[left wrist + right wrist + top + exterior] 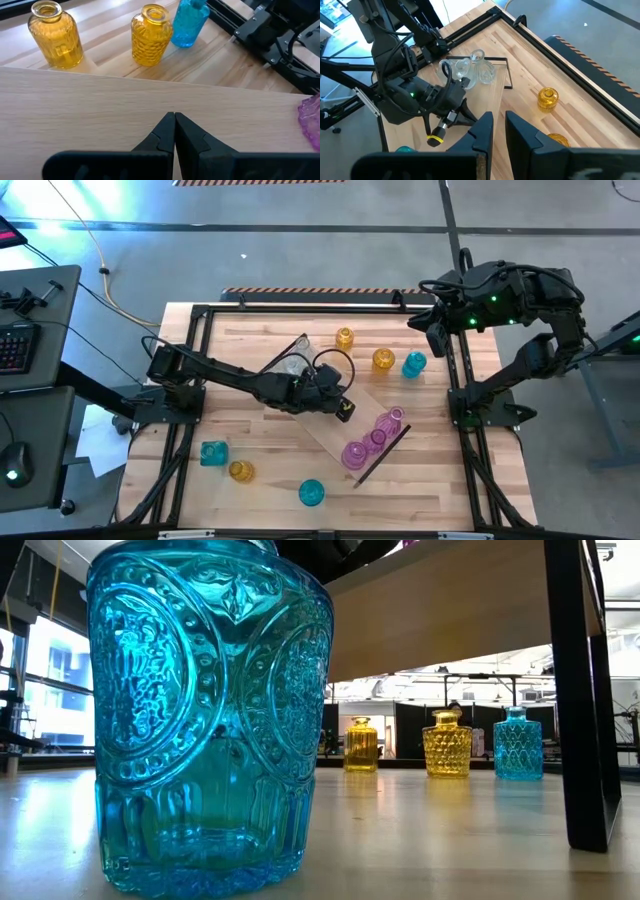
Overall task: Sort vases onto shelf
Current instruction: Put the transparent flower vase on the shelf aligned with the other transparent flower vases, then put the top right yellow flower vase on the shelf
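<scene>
Left gripper (174,131) hovering over shelf (330,405) middle, fingers pressed together, holding nothing. Right gripper (498,131) waiting above table's far right corner, fingers slightly apart, empty.

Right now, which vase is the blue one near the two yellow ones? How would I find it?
Start at the long light-wood shelf lying slantwise across the table. Past its long edge, toward the right arm's side, three vases stand in a loose row. Two are amber yellow; the teal blue vase is the end one, nearest the black frame rail.
</scene>
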Controlling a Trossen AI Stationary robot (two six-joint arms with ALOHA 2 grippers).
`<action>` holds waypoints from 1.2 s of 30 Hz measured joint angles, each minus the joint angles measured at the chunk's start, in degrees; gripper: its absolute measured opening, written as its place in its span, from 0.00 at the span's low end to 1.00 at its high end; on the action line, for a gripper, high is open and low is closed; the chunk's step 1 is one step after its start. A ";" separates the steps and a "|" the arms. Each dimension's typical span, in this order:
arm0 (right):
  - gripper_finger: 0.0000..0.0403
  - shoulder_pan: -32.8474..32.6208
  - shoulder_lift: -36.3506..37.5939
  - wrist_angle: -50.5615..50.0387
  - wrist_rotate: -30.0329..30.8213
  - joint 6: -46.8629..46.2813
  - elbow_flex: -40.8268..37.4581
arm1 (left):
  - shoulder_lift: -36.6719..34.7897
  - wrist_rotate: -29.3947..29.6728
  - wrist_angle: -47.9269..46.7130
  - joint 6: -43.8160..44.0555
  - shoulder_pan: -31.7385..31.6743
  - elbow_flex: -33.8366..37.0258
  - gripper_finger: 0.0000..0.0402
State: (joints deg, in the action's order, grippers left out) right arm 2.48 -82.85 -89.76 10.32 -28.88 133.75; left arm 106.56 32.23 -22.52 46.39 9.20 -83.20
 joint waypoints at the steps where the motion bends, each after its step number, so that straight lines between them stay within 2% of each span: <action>1: 0.08 0.00 0.00 0.00 -0.01 0.00 0.00 | 0.00 0.02 -0.34 0.00 -0.08 0.00 0.00; 15: 0.08 -0.02 0.00 0.00 -0.02 -0.01 0.00 | -0.01 0.81 -3.02 -0.16 -0.47 0.00 0.00; 23: 0.08 -0.02 -0.01 0.03 0.00 0.79 0.00 | -2.49 -2.63 2.12 -4.52 0.36 -0.19 0.00; 26: 0.08 -0.02 -0.02 0.32 0.00 0.85 0.00 | -4.77 -3.16 1.16 -5.82 0.41 -0.26 0.00; 30: 0.08 -0.02 -0.02 0.37 0.09 0.90 0.00 | -8.12 -3.13 1.67 -10.46 0.38 -1.95 0.00; 36: 0.08 -0.02 -0.02 0.40 3.25 2.87 0.00 | -14.73 -3.21 2.66 -23.55 0.07 -6.66 0.00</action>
State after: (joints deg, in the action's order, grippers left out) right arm 2.46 -82.87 -89.35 13.58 -26.01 133.75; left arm 91.83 29.03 -19.85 22.84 9.27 -89.86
